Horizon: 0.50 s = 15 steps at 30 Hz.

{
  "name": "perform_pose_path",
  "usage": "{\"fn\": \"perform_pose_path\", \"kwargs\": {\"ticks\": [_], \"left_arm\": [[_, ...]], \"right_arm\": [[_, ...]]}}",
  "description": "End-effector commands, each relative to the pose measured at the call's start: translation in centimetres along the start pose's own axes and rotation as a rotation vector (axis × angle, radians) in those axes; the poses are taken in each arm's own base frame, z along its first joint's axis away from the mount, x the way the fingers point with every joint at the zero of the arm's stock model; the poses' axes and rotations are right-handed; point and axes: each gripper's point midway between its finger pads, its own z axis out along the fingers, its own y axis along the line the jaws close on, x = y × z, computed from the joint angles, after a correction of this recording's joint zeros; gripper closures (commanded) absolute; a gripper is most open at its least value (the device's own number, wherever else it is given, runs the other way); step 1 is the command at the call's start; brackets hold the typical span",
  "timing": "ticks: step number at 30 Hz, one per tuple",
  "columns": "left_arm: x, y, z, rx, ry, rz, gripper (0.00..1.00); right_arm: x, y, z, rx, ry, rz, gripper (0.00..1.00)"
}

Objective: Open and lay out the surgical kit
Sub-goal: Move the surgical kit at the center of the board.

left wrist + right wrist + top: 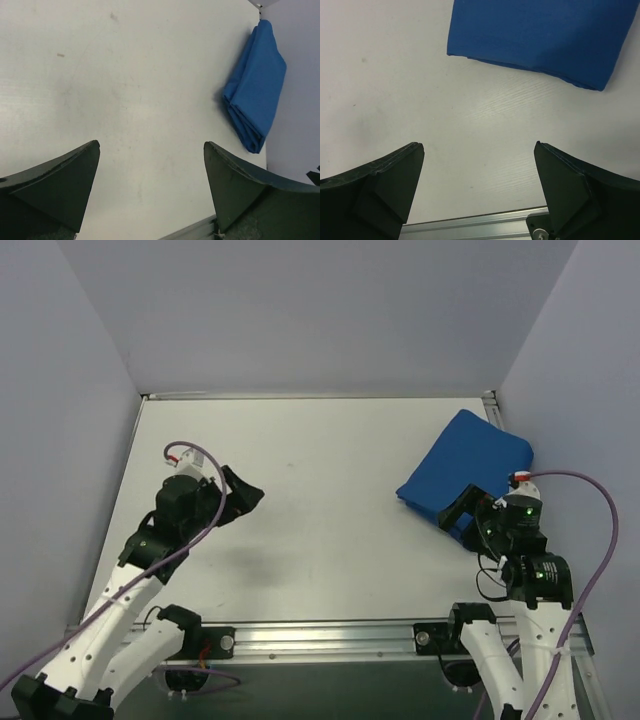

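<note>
The kit (pixel 465 470) sits folded near the table's (pixel 330 540) far right corner. Left gripper (pixel 240 495) and right gripper (pixel 462 515) both gape empty. I'd slide the right one in low, pinch just the top flap, peel gently.

Open table (pixel 485 130) lies between and just ahead of the right fingers (pixel 385 185); the blue bundle (pixel 535 35) blocks farther ahead.

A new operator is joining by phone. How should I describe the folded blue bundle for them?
Start at the white tabletop; go to its far right corner by the wall. There, just beyond the right arm's tool, lies a folded royal-blue cloth bundle. It is the only coloured thing lying there.
</note>
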Motion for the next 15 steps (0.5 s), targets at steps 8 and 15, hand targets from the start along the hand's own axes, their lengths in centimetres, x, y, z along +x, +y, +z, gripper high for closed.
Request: {"fn": "perform_pose_path", "kwargs": {"ticks": [8, 15], "left_arm": [[0.1, -13.9, 12.4, 0.302, 0.072, 0.396, 0.06], [4.0, -19.3, 21.5, 0.477, 0.194, 0.564, 0.06]], "right_arm": [[-7.9, -0.9, 5.0, 0.246, -0.099, 0.014, 0.00], [-12.6, -3.1, 6.4, 0.389, -0.233, 0.047, 0.00]]}}
